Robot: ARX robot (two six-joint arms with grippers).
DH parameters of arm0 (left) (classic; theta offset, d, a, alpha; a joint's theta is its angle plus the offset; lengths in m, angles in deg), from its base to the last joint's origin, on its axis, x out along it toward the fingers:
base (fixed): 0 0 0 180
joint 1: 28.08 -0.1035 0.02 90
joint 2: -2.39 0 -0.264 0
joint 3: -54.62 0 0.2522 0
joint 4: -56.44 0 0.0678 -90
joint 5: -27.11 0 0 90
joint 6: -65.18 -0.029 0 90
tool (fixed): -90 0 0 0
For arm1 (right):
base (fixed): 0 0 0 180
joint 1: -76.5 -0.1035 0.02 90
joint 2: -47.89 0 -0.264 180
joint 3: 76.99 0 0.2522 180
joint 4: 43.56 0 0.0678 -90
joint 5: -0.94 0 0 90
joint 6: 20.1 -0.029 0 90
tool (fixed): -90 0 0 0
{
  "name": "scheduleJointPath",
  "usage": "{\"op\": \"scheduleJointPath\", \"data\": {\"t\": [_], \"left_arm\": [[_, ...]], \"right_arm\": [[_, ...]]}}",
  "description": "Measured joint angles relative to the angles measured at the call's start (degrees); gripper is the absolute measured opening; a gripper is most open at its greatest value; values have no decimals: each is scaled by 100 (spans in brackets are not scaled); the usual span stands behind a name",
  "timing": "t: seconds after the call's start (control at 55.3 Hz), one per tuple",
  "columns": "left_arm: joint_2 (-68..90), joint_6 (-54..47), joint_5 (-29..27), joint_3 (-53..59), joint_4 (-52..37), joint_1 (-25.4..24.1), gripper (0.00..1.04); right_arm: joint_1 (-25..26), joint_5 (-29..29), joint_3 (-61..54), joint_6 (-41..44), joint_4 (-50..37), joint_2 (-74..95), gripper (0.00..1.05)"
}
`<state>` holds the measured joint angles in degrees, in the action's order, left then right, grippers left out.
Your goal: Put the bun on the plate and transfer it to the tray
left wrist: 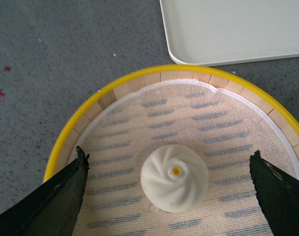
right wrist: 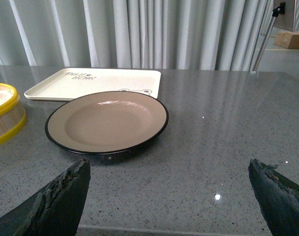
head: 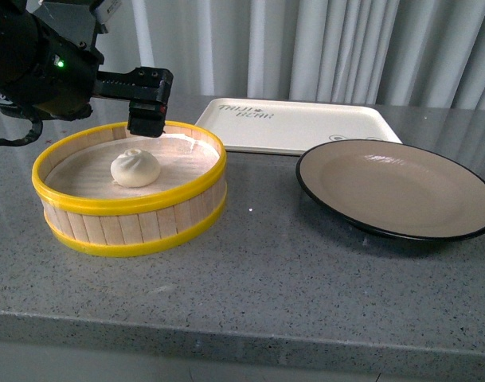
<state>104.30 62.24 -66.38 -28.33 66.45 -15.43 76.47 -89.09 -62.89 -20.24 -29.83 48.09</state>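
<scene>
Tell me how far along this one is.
Done: nothing yet. The bun lies in the basket, and the plate sits empty beside the tray. In hand: the left tool hangs open above the basket, aimed at the bun. Left: grasp it, set it on the plate, move the plate onto the tray.

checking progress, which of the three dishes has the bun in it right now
The yellow-rimmed steamer basket holds the bun; the plate and tray hold nothing.
</scene>
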Motion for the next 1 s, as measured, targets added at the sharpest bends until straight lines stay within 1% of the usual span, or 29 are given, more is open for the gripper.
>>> {"op": "scheduleJointPath", "data": {"t": [0.145, 0.38, 0.615, 0.995], "left_arm": [[118, 136, -15, -118, 0, 63, 98], [409, 188, -284, -201, -105, 109, 98], [651, 304, -407, -367, -153, 120, 98], [748, 354, -361, -433, -66, 164, 98]], "right_arm": [[0, 0, 0, 0, 0, 0, 96], [0, -2, 0, 0, 0, 0, 96], [0, 0, 0, 0, 0, 0, 96], [0, 0, 0, 0, 0, 0, 96]]}}
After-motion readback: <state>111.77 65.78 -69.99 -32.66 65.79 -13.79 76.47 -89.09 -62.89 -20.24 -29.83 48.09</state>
